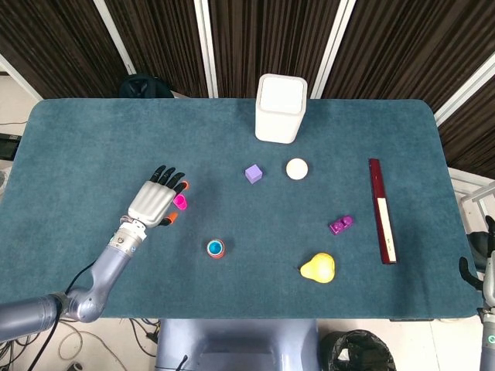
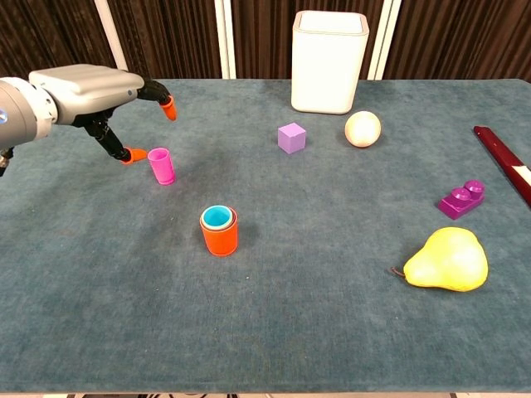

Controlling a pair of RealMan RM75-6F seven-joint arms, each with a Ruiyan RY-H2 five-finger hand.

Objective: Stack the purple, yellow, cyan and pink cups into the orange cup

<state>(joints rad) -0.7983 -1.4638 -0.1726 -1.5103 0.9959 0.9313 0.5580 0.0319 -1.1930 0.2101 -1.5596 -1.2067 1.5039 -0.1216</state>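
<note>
The orange cup (image 2: 220,235) (image 1: 216,249) stands left of the table's middle with a cyan cup (image 2: 216,217) nested inside it. The pink cup (image 2: 161,165) (image 1: 180,202) stands upright, farther back and to the left. My left hand (image 2: 87,89) (image 1: 154,204) hovers open just left of the pink cup, fingers spread, thumb tip close to the cup but apart from it. The purple and yellow cups cannot be seen separately. My right hand and part of its forearm show at the right edge.
A white bin (image 2: 328,60) stands at the back centre. A purple cube (image 2: 291,138), cream ball (image 2: 362,128), purple brick (image 2: 462,199), yellow pear (image 2: 445,259) and dark red bar (image 2: 503,159) lie on the teal table (image 2: 332,332), to the right.
</note>
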